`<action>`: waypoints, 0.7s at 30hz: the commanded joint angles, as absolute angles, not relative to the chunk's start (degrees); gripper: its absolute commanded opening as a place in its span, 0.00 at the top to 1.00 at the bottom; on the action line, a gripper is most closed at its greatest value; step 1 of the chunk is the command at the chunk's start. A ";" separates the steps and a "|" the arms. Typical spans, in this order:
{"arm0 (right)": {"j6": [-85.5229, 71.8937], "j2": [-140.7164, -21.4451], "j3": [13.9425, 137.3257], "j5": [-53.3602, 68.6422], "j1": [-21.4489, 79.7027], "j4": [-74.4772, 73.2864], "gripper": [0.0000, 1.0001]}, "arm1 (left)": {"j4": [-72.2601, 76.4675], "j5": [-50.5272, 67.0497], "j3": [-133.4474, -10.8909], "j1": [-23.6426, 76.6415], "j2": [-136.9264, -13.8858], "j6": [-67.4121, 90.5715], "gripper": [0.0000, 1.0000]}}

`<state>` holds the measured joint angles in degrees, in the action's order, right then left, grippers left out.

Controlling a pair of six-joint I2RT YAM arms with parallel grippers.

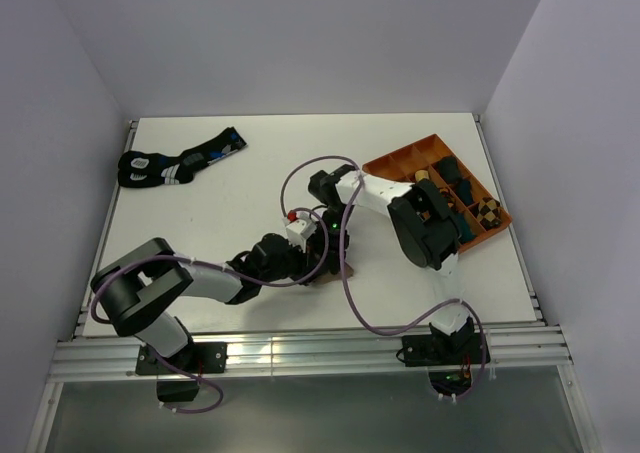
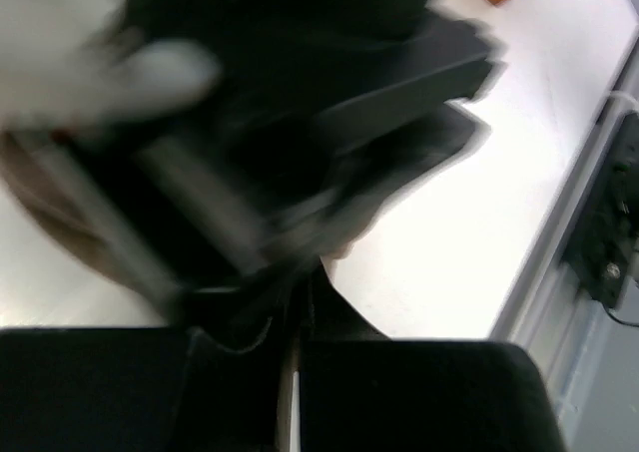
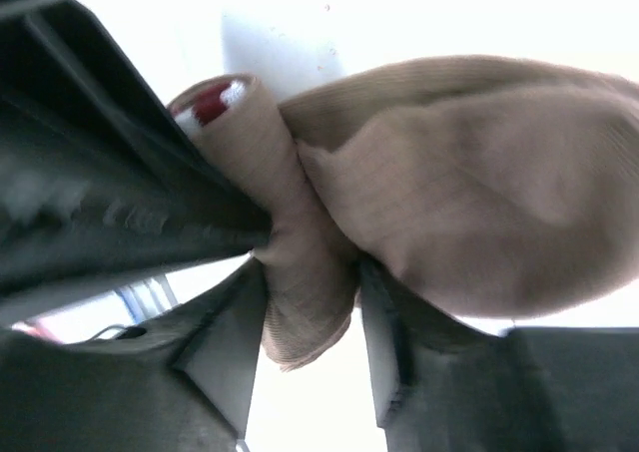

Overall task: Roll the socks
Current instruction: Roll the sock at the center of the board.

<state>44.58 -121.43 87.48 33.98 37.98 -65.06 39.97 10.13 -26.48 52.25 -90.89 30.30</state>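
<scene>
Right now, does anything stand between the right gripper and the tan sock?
Nothing visible does. A fold of the tan sock already sits between the fingers of the right gripper. The left gripper appears to pinch the same sock right beside them, near its maroon-striped cuff.

Tan sock (image 1: 332,277) centre, orange tray (image 1: 398,160) right

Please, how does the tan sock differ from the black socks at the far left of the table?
Colour: the tan sock is brown with a maroon and white cuff; the black socks carry blue and white marks. Pose: the tan sock is bunched up; the black socks lie stretched out. Contact: the tan sock sits between the fingers of the right tool; nothing touches the black socks. Both are on the white table.
</scene>
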 commanded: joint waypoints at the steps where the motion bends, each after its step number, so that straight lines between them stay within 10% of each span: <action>1: 42.28 -115.33 85.96 33.22 38.58 -55.20 0.50 | 32.96 9.05 -24.70 52.03 -94.39 31.99 1.00; 21: 41.57 -92.92 69.63 31.03 33.31 -45.19 0.38 | 33.32 21.70 -24.52 46.15 -97.29 41.56 1.00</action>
